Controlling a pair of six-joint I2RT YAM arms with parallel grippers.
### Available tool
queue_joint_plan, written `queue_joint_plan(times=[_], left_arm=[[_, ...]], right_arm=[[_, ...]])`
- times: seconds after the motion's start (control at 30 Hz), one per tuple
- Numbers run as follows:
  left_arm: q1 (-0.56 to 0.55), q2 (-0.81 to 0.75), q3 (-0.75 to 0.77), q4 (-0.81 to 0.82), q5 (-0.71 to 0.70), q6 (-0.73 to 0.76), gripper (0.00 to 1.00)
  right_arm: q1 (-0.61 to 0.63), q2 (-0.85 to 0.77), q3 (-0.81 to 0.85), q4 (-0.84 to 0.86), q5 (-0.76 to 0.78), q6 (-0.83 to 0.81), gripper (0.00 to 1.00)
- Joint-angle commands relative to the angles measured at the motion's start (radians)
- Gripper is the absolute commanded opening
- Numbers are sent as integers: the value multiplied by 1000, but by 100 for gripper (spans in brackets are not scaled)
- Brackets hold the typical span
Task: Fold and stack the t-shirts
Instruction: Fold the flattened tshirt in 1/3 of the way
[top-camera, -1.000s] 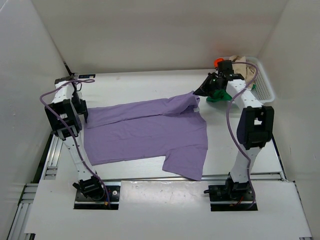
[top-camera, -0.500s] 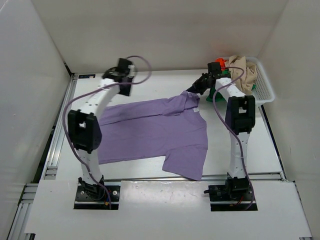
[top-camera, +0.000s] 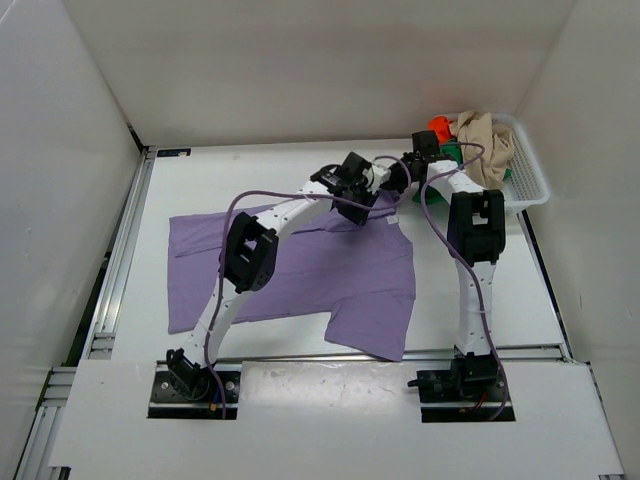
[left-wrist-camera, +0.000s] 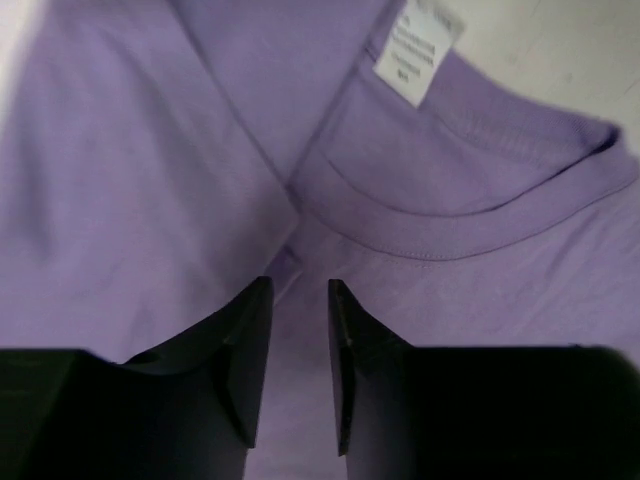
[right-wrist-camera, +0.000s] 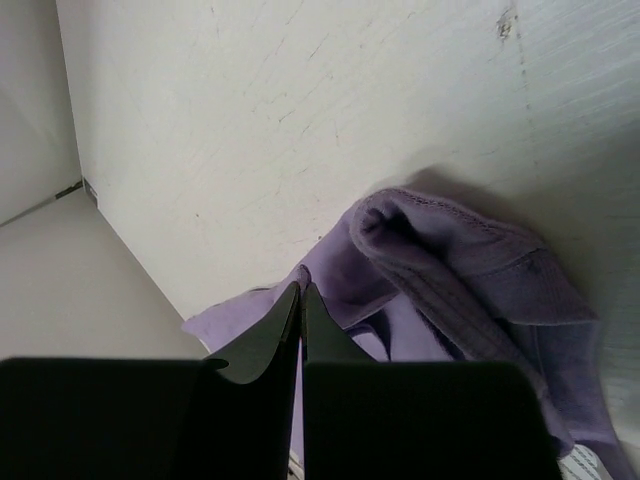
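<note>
Lilac t-shirt partly folded on surface, far side folded over. Right end effector clenched on raised cloth near collar, likely tensioning; left end effector narrowly parted over a crease, gripping nothing.

Shows lilac t-shirt partly folded on white table, with left gripper over its collar end and right gripper just beside. Shows beige t-shirt, orange-red t-shirt and green t-shirt heaped at mesh basket, far right.
</note>
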Motion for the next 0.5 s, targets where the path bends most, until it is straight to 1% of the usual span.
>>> queue_joint_plan(times=[0.0,0.07,0.13,0.17,0.27,0.3,0.47], left_arm=[[1,-20,48,34,99,-1,38],[1,-11,48,34,125,-1,35],[1,-11,12,34,147,-1,35],[1,-11,-19,34,147,-1,37],[1,3,-28,34,80,-1,42],[1,15,-19,34,41,-1,42],[1,25,5,43,-23,-1,42]], right_arm=[[-9,-7,-10,24,20,-23,0],[-9,-7,-21,24,20,-42,0],[-20,-7,-21,24,9,-51,0],[-20,-7,-32,24,9,-51,0],[-20,-7,-32,24,9,-60,0],[-20,-7,-32,24,0,-60,0],[-20,-7,-42,24,0,-60,0]])
